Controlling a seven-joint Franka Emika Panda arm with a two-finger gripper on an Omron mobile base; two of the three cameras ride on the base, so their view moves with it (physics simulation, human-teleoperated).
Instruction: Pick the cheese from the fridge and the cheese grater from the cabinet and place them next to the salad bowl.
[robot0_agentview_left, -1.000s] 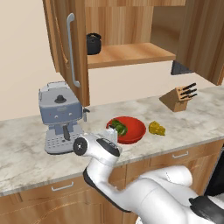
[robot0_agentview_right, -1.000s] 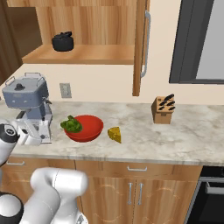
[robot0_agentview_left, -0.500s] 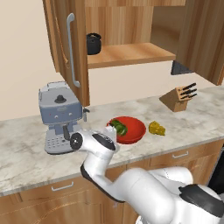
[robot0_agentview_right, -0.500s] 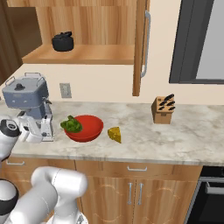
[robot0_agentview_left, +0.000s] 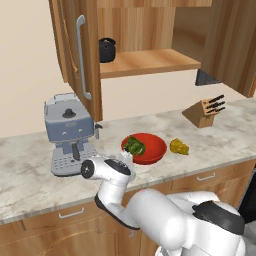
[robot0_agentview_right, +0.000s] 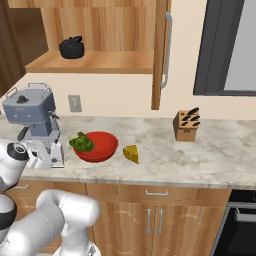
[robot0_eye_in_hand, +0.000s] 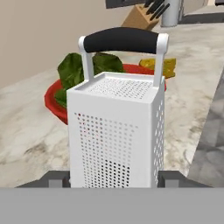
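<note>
The cheese grater (robot0_eye_in_hand: 116, 131), a pale perforated metal box with a black top handle, stands upright close in front of the hand camera. My gripper (robot0_eye_in_hand: 113, 179) is shut on its lower sides, and its base is hidden. Behind it sit the red salad bowl (robot0_eye_in_hand: 52, 98) with green leaves and the yellow cheese (robot0_eye_in_hand: 159, 68). On the counter the cheese (robot0_agentview_left: 179, 146) lies just right of the salad bowl (robot0_agentview_left: 152, 152), and my gripper (robot0_agentview_left: 127, 158) hovers at the bowl's front left. The cabinet (robot0_agentview_left: 82, 55) stands open above. The fridge is out of view.
A grey coffee machine (robot0_agentview_left: 67, 130) stands left of the bowl, close to my wrist. A black pot (robot0_agentview_left: 106, 49) sits on the cabinet shelf. A wooden knife block (robot0_agentview_left: 202, 110) stands at the right of the counter. The open cabinet door (robot0_agentview_right: 160, 50) hangs over the counter.
My wrist has swung a little to the right and down, with the grater still in the jaws. Bowl and cheese have not moved.
</note>
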